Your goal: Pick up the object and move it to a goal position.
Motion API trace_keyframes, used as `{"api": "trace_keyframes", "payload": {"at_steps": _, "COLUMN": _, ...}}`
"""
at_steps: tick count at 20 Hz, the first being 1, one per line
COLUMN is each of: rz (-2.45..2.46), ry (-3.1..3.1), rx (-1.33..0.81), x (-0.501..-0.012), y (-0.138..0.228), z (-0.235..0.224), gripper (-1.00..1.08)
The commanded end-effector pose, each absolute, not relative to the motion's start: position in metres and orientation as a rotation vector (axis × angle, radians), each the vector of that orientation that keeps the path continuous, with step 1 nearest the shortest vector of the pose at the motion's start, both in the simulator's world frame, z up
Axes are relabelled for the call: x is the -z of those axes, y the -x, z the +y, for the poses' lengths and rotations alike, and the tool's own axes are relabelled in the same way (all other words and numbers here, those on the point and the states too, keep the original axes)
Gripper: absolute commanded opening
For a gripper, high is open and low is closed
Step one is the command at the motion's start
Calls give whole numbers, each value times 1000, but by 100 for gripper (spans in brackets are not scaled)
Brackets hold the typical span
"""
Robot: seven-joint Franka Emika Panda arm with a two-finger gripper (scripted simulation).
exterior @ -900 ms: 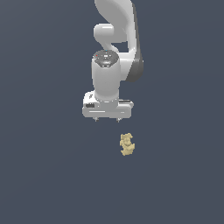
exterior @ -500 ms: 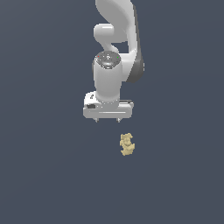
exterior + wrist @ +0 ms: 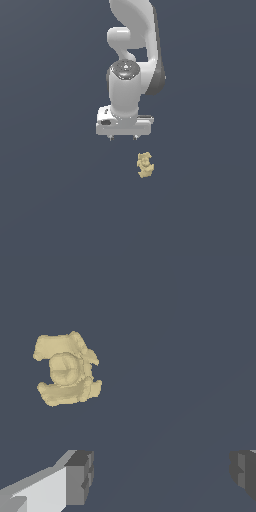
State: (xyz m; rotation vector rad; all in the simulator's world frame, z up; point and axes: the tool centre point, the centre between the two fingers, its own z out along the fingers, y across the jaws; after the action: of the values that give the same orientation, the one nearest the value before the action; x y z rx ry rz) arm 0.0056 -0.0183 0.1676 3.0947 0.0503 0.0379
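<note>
The gripper hangs with its jaws spread wide apart and nothing between them, its two short fingertips poking down from the white hand. The object, a small pale yellow-tan lump with an irregular, knobbly outline, lies on the plain dark surface a little to the exterior view's right of the gripper and nearer the camera, apart from it and untouched. The wrist view alone shows the object's rounded central bulge between two flatter lobes and the dark grey pads standing clear of it, while only the exterior view takes in the white arm rising behind.
</note>
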Motion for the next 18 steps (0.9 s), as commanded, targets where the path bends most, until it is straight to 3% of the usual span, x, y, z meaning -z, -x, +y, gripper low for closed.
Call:
{"api": "trace_keyframes", "payload": {"at_steps": 1, "rz": 58, "ry": -3095, "rx": -36, "x": -166, "y": -8, "z": -16, "gripper": 100}}
{"api": "trace_keyframes", "payload": {"at_steps": 18, "rz": 226, "ry": -3121, "rx": -8, "x": -125, "y": -59, "z": 56, "gripper": 100}}
